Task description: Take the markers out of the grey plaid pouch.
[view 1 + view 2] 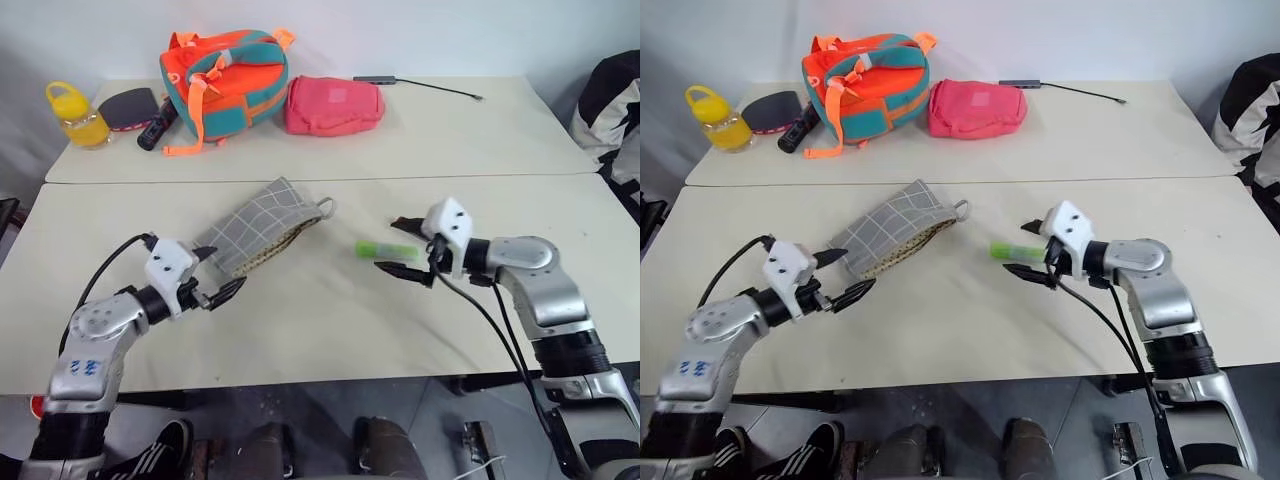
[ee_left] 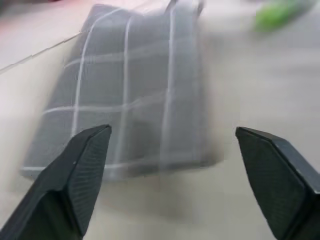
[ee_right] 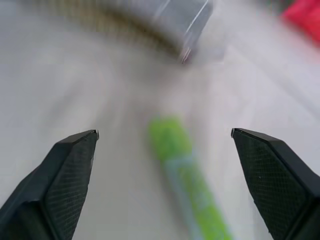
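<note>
The green marker [image 1: 381,249] lies loose on the tabletop [image 1: 320,330], outside the grey plaid pouch [image 1: 258,227], so extraction looks done; the left end effector [image 1: 220,274] and right end effector [image 1: 405,247] both gape empty.

Pouch [image 1: 262,225] lies left of marker [image 1: 385,249] — backpack [image 1: 224,78] well behind both

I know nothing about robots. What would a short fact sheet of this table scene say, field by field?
pouch: flat grey plaid fabric pouch lying on the near cream table
marker: short light-green marker out on the table, apart from the pouch
left gripper: open, empty, near the pouch's end
right gripper: open, fingers either side of the marker
far table: orange-teal backpack, pink pouch, yellow bottle
</note>
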You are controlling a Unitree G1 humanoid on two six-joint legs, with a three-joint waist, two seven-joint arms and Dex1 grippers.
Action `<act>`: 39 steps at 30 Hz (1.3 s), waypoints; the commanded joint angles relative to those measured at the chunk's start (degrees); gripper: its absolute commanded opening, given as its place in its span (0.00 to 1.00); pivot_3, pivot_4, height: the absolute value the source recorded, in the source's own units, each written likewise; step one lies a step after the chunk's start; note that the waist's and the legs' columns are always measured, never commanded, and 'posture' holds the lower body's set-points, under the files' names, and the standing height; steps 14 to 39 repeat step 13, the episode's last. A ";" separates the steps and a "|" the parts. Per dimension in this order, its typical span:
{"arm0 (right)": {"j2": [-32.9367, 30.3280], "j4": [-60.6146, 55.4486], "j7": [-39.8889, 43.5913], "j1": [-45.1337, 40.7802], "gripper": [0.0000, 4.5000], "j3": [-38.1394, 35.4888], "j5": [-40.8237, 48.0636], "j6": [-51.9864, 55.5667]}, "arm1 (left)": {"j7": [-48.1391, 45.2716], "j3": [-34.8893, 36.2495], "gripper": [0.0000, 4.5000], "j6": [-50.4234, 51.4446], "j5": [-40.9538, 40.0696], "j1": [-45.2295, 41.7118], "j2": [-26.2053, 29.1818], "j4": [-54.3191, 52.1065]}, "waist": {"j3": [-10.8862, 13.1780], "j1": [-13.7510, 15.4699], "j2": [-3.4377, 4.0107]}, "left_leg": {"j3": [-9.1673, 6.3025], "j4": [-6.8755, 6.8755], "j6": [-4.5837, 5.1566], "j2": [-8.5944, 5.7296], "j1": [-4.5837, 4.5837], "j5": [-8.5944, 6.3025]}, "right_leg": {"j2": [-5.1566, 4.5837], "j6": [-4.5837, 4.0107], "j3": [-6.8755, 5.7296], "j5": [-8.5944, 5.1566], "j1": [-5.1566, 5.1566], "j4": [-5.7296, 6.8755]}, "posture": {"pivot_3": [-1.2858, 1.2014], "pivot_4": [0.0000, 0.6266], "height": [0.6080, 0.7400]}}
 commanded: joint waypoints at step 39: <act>-4.97 4.50 3.79 17.42 1.00 -10.15 3.20 -11.62 | 1.51 14.65 0.94 -4.12 -3.93 14.07 -2.77 -2.34 | -0.02 1.21 0.04 | 0.21 0.05 0.10 -0.08 0.08 -0.01 | -0.07 -0.11 0.18 0.02 0.01 -0.29 | 0.52 0.24 1.00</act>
